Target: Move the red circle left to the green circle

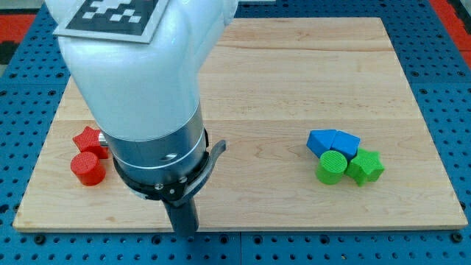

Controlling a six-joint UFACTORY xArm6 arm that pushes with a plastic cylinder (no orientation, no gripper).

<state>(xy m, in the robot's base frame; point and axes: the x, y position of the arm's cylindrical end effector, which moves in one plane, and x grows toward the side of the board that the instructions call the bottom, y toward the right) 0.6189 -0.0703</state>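
No containers on the tabletop (265, 88). Red circle (87, 168) stands upright at the view's left, touching the red star (87, 138); green circle (331, 166) far right. Tool: plain rod, no jaws; tip (185, 232) lies right of the red circle.

two red blocks, circle (88, 168) and star (87, 138), two blue blocks (333, 141), two green blocks, circle (331, 167) and star (366, 166)

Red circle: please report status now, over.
My tip near the view's bottom, right of red circle, apart. Green circle far at the view's right. Path between unobstructed.
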